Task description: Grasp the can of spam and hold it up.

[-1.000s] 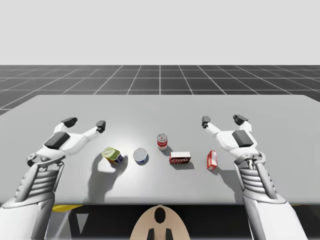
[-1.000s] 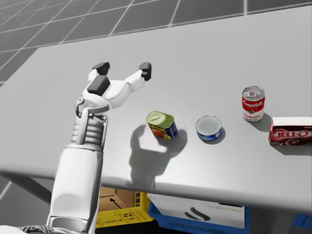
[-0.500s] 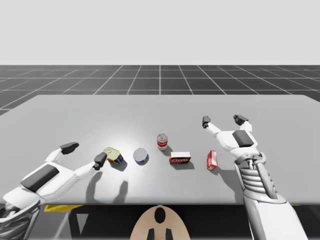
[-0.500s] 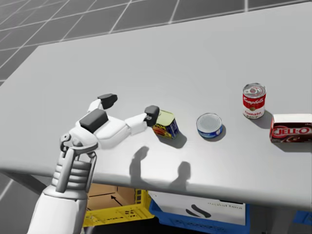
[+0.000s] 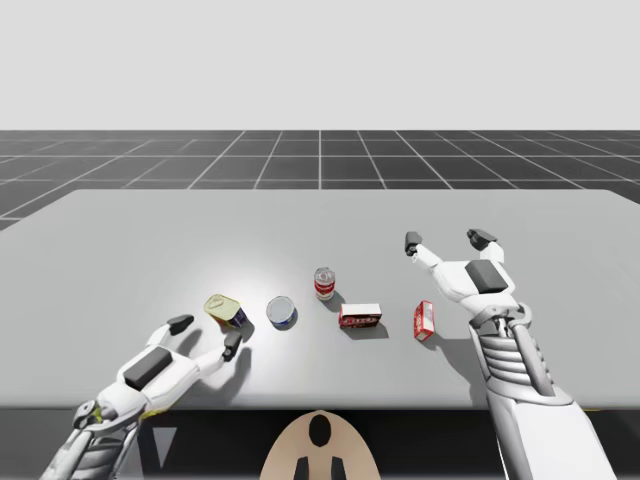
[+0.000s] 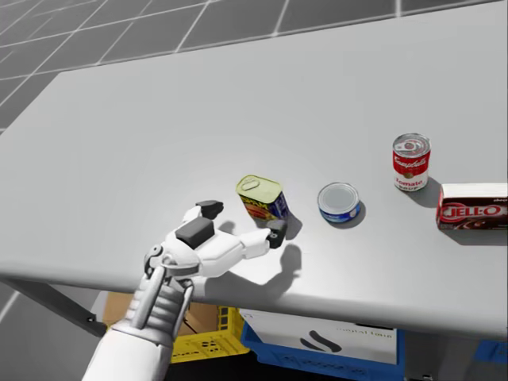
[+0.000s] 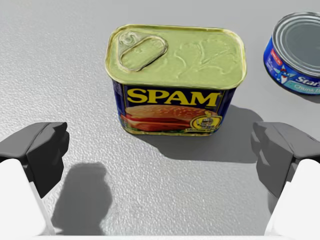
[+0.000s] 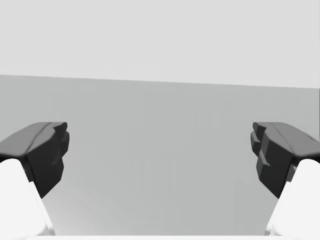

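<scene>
As you read the table (image 5: pixel 300 215) from left to right, you have these items.

Left gripper (image 5: pixel 207 332) (image 6: pixel 242 220) (image 7: pixel 160 155): low over the near edge, fingers spread wide, holding nothing.

Spam can (image 5: pixel 226 311) (image 6: pixel 262 198) (image 7: pixel 175 80): upright on the table just ahead of those fingers, touched by neither, pull-tab lid up.

Blue can (image 5: pixel 282 312) (image 6: pixel 340 202) (image 7: pixel 295 55): flat and round, just right of the spam can, apart from it.

Red can (image 5: pixel 324 283) (image 6: pixel 410 162): upright, a little farther back.

Dark red box (image 5: pixel 360 317) (image 6: pixel 472 206): lying on its long side.

Small red box (image 5: pixel 424 320): on edge, near your right arm.

Right gripper (image 5: pixel 446 240) (image 8: pixel 160 155): above the table, fingers wide apart, empty.
</scene>
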Tool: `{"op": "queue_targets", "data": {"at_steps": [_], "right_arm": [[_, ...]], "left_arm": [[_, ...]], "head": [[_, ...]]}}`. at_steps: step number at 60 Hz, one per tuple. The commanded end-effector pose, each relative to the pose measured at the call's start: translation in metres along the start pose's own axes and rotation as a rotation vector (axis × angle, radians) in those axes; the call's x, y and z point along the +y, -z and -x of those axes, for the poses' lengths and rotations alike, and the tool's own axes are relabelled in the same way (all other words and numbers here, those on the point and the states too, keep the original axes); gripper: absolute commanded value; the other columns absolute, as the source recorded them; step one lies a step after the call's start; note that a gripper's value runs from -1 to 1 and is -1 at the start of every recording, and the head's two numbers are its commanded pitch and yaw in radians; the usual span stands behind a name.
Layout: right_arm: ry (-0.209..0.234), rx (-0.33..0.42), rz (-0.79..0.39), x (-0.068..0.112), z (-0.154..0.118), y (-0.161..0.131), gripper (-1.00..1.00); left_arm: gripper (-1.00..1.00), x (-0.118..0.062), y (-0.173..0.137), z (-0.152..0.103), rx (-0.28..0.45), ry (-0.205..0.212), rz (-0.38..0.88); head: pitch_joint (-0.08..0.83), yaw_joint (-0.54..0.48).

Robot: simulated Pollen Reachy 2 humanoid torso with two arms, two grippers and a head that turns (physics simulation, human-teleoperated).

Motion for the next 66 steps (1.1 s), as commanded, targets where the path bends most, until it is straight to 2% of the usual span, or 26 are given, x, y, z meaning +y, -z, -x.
{"op": "queue_targets", "data": {"at_steps": [1,9,16,32,33,34,35,36,37,45,58,66], "right_arm": [[0.000,-0.001,0.000,0.000,0.000,0.000,-1.00],[0.002,-0.003,0.002,-0.001,-0.001,0.000,-1.00],[0.003,-0.005,0.003,-0.001,-0.001,0.000,-1.00],[0.006,-0.011,0.007,-0.003,-0.003,0.000,-1.00],[0.006,-0.011,0.007,-0.003,-0.003,0.000,-1.00],[0.006,-0.011,0.007,-0.003,-0.003,0.000,-1.00],[0.006,-0.011,0.006,-0.003,-0.003,0.000,-1.00],[0.006,-0.012,0.006,-0.003,-0.003,0.000,-1.00],[0.006,-0.012,0.007,-0.003,-0.003,0.000,-1.00],[0.006,-0.014,0.008,-0.003,-0.004,0.000,-1.00],[0.010,-0.008,0.013,-0.004,-0.003,0.000,-1.00],[0.012,-0.008,0.014,-0.004,-0.004,-0.001,-1.00]], "left_arm": [[-1.00,0.001,0.022,-0.003,0.020,-0.014,-0.018],[-1.00,-0.003,0.036,-0.010,0.028,-0.004,-0.020],[-1.00,-0.005,0.049,-0.015,0.039,-0.013,-0.031],[-1.00,-0.007,0.061,-0.019,0.037,-0.012,-0.056],[-0.93,-0.007,0.061,-0.018,0.035,-0.010,-0.061],[-0.44,-0.007,0.061,-0.017,0.035,-0.008,-0.066],[0.42,-0.007,0.060,-0.017,0.037,-0.010,-0.062],[0.83,-0.008,0.060,-0.017,0.036,-0.010,-0.063],[1.00,-0.007,0.059,-0.016,0.038,-0.010,-0.060],[1.00,-0.008,0.057,-0.015,0.031,0.000,-0.062],[1.00,-0.010,0.056,-0.012,0.029,0.024,-0.063],[1.00,-0.012,0.056,-0.011,0.027,0.032,-0.064]], "head": [[0.706,0.38],[0.706,0.37],[0.704,0.36],[0.699,0.35],[0.697,0.35],[0.696,0.35],[0.695,0.35],[0.694,0.35],[0.691,0.35],[0.638,0.36],[0.388,0.39],[0.307,0.41]]}}
